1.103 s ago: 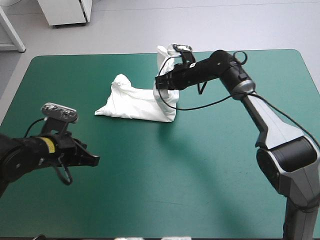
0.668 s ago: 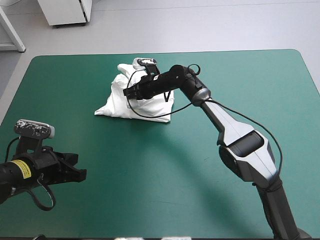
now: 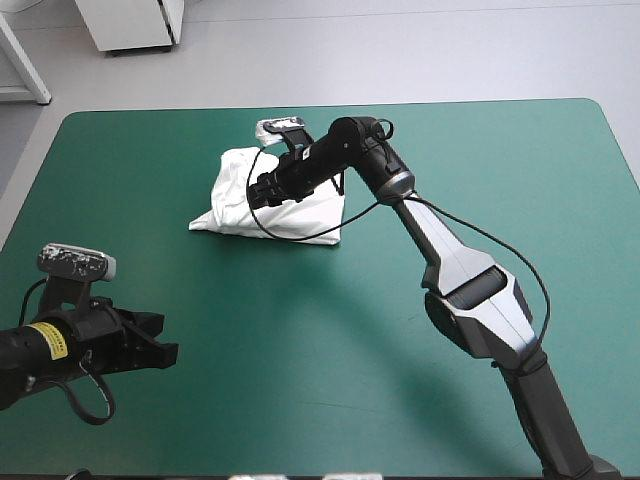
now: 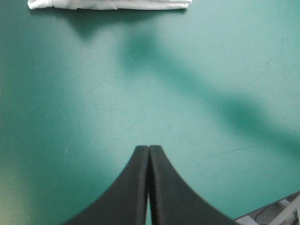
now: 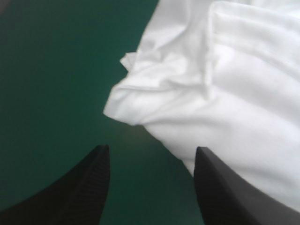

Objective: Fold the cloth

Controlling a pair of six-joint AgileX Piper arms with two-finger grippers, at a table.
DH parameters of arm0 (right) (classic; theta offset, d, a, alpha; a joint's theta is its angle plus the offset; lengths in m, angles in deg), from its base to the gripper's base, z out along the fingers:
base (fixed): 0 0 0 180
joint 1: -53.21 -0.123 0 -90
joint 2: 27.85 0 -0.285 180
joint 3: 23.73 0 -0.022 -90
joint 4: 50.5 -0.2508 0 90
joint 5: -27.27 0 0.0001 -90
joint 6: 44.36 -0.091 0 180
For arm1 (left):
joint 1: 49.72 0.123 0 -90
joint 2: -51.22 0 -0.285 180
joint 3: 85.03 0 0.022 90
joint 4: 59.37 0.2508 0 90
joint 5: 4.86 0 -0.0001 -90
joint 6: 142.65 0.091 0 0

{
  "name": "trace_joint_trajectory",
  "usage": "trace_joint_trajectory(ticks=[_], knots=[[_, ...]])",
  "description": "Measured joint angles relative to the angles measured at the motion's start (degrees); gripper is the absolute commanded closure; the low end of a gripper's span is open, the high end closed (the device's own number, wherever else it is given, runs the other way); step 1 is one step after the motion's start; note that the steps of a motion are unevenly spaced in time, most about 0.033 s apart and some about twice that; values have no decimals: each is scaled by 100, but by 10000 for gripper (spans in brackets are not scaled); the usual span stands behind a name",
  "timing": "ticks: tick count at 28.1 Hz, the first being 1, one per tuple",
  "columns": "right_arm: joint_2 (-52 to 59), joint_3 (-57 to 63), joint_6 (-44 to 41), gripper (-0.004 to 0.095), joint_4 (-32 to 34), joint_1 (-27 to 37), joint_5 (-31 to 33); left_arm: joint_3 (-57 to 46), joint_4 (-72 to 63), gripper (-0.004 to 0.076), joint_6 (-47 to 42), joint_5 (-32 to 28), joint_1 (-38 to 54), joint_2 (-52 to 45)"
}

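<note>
High view: right jaws just dropped the T-shirt and spread. One fold looks done. Left jaws press together.

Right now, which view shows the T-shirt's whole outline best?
The high view: the T-shirt bundle shows nearly whole, the right gripper over part. The left wrist view catches only its near edge; the right wrist view, one corner close up.

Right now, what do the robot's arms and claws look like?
The right arm is shiny silver-grey with dark panels, turning black toward its wrist. The left arm is black with a yellow sticker. The left gripper and right gripper each have two broad black fingers, curved like fins.
</note>
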Motion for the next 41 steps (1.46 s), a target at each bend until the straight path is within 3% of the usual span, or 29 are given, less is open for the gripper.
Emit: trace_joint_trajectory(ticks=[4, 11, 19, 24, 34, 41], knots=[[54, -200, -458, 400, 543, 298, 232, 0, -6, 733, 0, 0, 0, 0], [396, -148, -632, 399, 813, 790, 261, 0, -95, 733, 0, 0, 0, 0], [1378, 1737, -317, 399, 962, 1061, 255, 0, -102, 733, -4, 0, 0, 0], [1654, 2557, -135, 392, 922, 1081, 255, 0, -87, 733, -4, 0, 0, 0], [1028, 2637, 10, 389, 313, 1081, -117, 0, -65, 733, -4, 0, 0, 0], [664, 2654, 32, 393, 248, 1081, -248, 0, -49, 733, -4, 1, 0, 0]])
